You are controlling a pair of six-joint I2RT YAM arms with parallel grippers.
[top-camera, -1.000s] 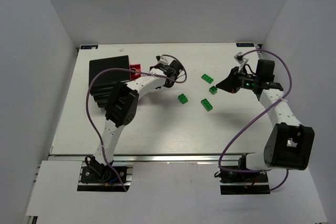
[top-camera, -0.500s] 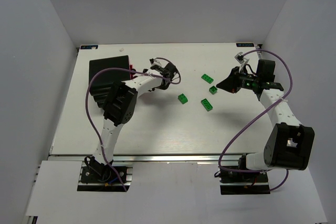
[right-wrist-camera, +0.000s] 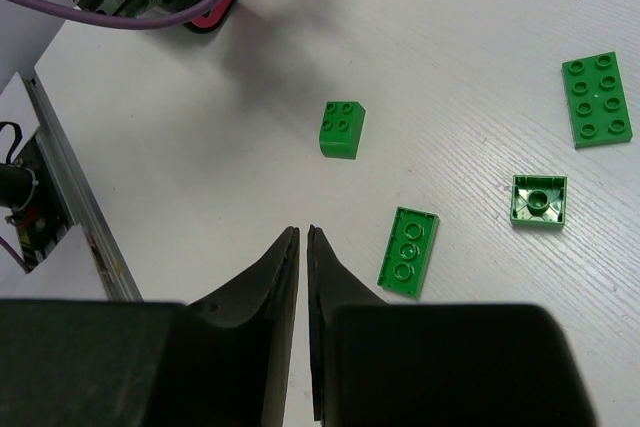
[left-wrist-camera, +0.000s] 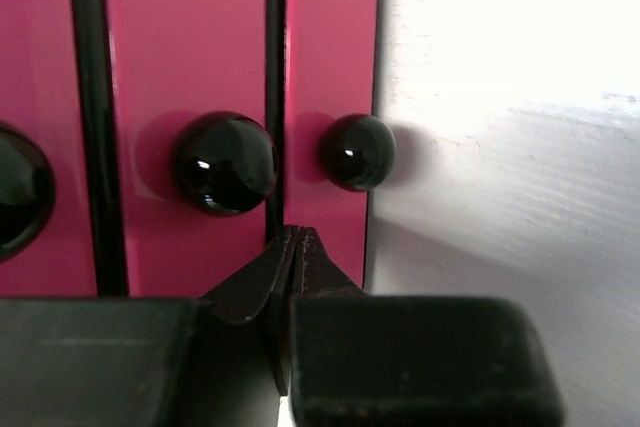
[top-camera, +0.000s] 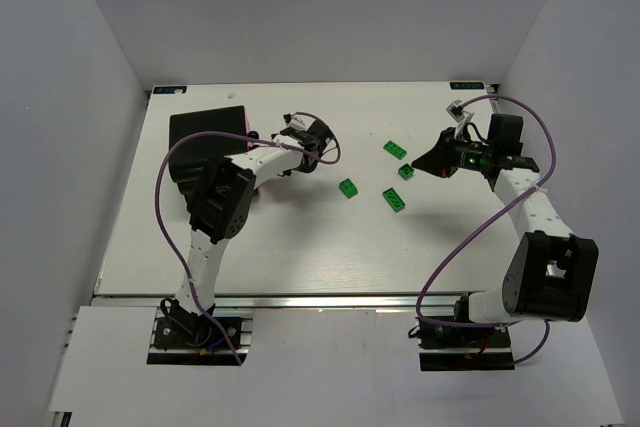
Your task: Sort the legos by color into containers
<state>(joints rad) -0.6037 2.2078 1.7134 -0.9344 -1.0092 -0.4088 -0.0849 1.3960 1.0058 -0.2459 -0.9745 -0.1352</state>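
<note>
Several green legos lie on the white table: a flat plate (top-camera: 395,149) (right-wrist-camera: 598,99), a small square one turned over (top-camera: 406,171) (right-wrist-camera: 539,201), a block (top-camera: 348,187) (right-wrist-camera: 342,129) and a long one turned over (top-camera: 394,199) (right-wrist-camera: 408,251). No red or lime lego shows. My left gripper (top-camera: 278,139) (left-wrist-camera: 293,232) is shut and empty, its tips at the pink drawer fronts, by their dark knobs (left-wrist-camera: 225,162). The arm hides most of these fronts in the top view. The black cabinet they belong to sits on the left. My right gripper (top-camera: 420,163) (right-wrist-camera: 302,232) is shut and empty, above the table beside the legos.
White walls stand round the table on three sides. The left arm's purple cable (top-camera: 165,197) loops out over the left side of the table, and the right arm's cable (top-camera: 470,237) hangs over the right side. The aluminium rail (top-camera: 300,299) runs along the near edge.
My left gripper has moved left and pushed in the pink drawer, which stood out of the black cabinet before and is now mostly shut. The right arm and the legos have not moved.
</note>
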